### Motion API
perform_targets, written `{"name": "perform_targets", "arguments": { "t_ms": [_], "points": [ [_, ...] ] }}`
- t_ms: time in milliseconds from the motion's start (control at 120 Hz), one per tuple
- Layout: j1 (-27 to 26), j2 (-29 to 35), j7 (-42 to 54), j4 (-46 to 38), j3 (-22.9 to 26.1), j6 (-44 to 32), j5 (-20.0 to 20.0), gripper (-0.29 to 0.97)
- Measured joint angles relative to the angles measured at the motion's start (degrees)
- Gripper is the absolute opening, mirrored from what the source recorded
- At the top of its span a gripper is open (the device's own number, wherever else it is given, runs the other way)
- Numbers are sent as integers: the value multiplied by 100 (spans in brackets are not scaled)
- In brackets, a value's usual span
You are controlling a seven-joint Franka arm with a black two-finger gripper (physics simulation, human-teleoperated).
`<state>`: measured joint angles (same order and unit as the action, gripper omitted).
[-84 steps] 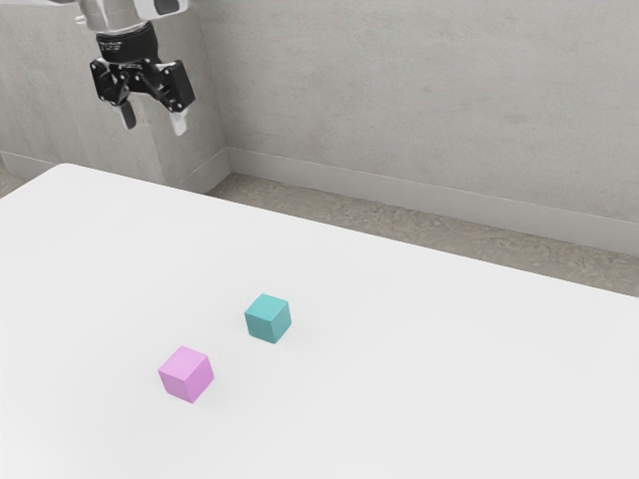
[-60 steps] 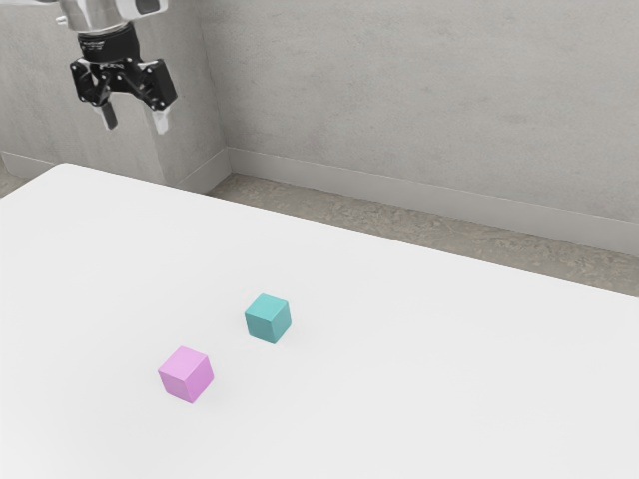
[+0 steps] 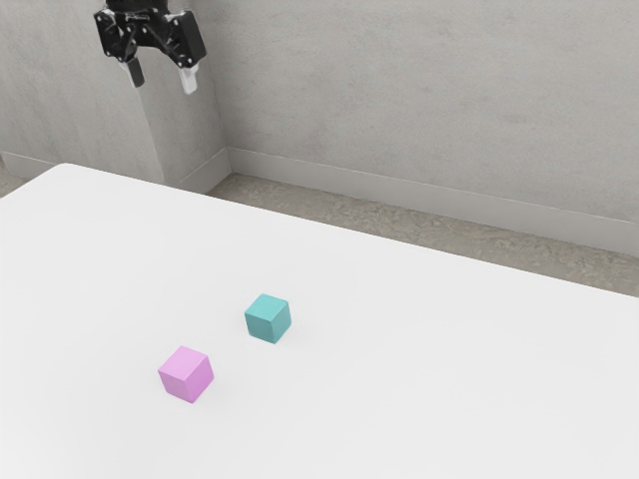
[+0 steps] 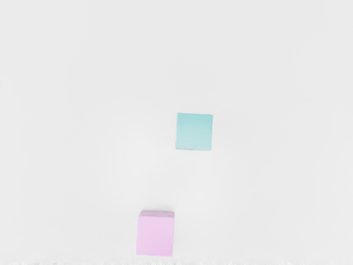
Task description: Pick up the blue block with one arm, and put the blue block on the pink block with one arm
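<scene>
Teal-tinted blue block: resting on white bench, untouched. Neighbouring pink block: near blue block, not touching, toward exterior view's left. Black gripper: fingers apart, empty, well apart from blue block, high toward exterior view's upper left; long descent rightward judged necessary.

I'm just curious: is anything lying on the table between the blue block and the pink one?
No. The blue block and the pink block stand apart with bare white table between them, plain in both the wrist and exterior views.
</scene>
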<state>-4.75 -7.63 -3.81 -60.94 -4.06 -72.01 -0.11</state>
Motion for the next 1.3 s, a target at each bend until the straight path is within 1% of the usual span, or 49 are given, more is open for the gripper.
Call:
{"name": "perform_targets", "arguments": {
  "t_ms": [125,175,225,408,567,700,908,975,1117,1300],
  "points": [
    [131,-353,-14,-24,-34,-21,2,68],
    [127,-499,-16,-48,-38,-105,9,68],
    [142,-532,-18,-269,-40,-305,15,68],
    [159,-480,-21,-1875,-34,-1459,19,68],
    [159,-487,-22,-2737,-13,-2395,-11,68],
    [194,-535,-34,-3102,5,-2988,-9,68],
    [119,-747,-38,-3401,67,-3607,-34,68],
    [110,-801,-36,-3618,73,-3828,-34,68],
    [144,-783,-31,-4178,265,-4341,-35,68],
    [133,-704,-18,-4643,359,-4707,-30,68]
  ]
}}
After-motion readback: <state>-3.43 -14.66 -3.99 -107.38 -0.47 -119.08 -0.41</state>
